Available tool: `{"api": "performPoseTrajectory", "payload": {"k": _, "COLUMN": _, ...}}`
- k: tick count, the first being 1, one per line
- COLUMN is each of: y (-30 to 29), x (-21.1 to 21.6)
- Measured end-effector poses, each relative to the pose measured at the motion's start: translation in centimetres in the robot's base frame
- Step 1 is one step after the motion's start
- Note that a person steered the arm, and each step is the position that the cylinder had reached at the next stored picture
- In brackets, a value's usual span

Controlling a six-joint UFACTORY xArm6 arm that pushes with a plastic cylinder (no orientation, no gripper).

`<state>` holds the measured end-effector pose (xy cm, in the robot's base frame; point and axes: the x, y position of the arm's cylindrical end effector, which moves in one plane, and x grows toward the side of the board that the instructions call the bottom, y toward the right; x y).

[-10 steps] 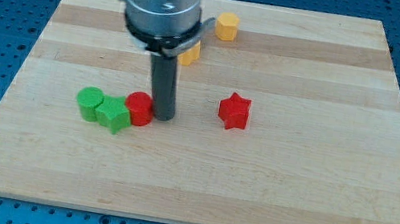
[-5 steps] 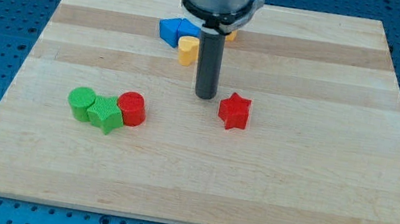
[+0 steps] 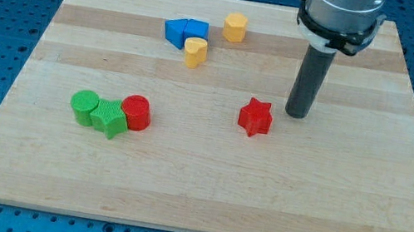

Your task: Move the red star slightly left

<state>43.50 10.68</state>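
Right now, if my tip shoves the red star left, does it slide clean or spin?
Probably slides: the red star lies flat and low on smooth board. It may rotate, since my tip sits up-right of it and star points invite off-centre contact. It looks light.

Bare tabletop (image 3: 203, 191) lies left of the red star (image 3: 255, 116); my tip (image 3: 296, 114) stands just right.

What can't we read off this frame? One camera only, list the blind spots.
- Arm above the rod: cut off by the view's top edge; only the collar shows.
- My tip: whether it touches the red star at the view's left cannot be told; a slim gap seems to show.
- Blue blocks: shapes unclear, they overlap and the yellow block covers their near edge.
- Green star: partly hides the green cylinder.
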Motion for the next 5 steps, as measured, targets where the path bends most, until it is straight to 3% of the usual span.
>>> {"api": "performPoseTrajectory", "payload": {"k": 5, "y": -15.0, "x": 5.1}}
